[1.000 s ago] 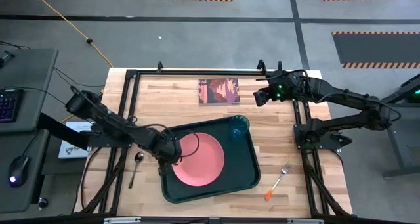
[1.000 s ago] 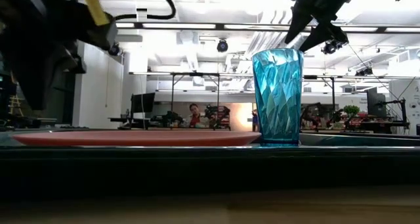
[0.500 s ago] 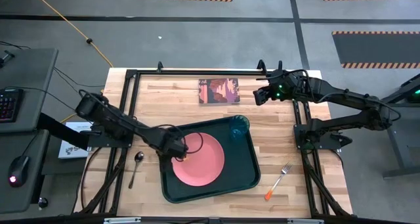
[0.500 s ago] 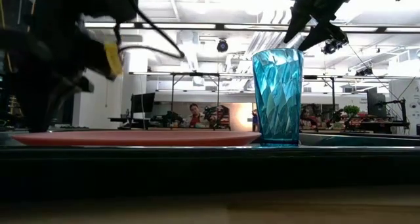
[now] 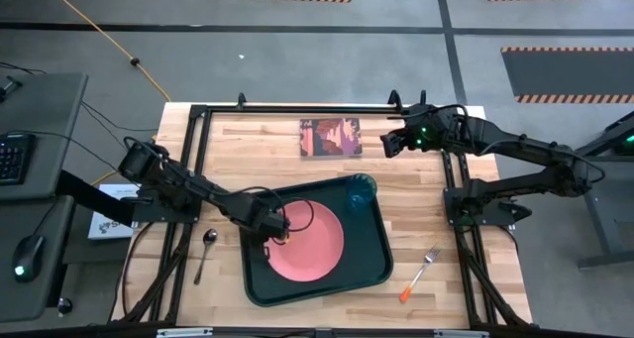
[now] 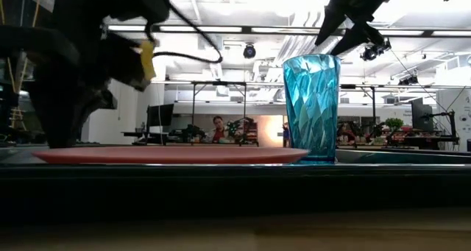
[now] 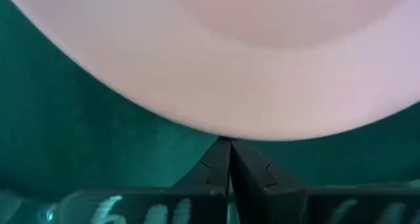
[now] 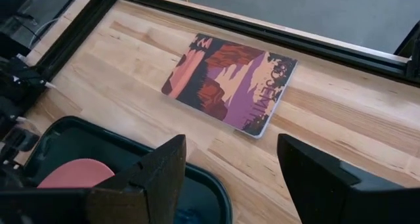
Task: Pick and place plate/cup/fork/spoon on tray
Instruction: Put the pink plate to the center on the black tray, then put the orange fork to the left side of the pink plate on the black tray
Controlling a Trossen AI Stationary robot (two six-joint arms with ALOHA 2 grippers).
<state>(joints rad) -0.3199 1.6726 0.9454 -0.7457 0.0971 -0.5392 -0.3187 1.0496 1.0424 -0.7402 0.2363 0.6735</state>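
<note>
1. The tray (image 5: pixel 369 269) lies near the middle of the desk (image 5: pixel 416 194), turned slightly askew, and it holds two things: the plate and the cup.
2. The plate (image 5: pixel 309 241) lies flat on the tray floor, filling most of its middle; in the low view it (image 6: pixel 169 155) reads as a thin pink band just above the tray rim.
3. The cup (image 5: pixel 361 192) stands upright in the tray's far right corner, just beside the plate's edge; the low view shows it (image 6: pixel 312 107) upright, with its base at the plate's rim.
4. The left tool (image 5: pixel 272 229) sits low inside the tray at the plate's left edge; in the left wrist view its fingertips (image 7: pixel 220 163) are pressed together, right at the plate's rim.
5. The spoon (image 5: pixel 205 253) lies on the desk outside the tray, to its left.
6. The fork (image 5: pixel 420 273) lies on the desk outside the tray, to its right, with its orange handle toward the near edge.
7. The right tool (image 5: pixel 388 142) hovers over the far right part of the desk, its fingers spread, near a picture card (image 5: pixel 330 137) lying flat there.
</note>
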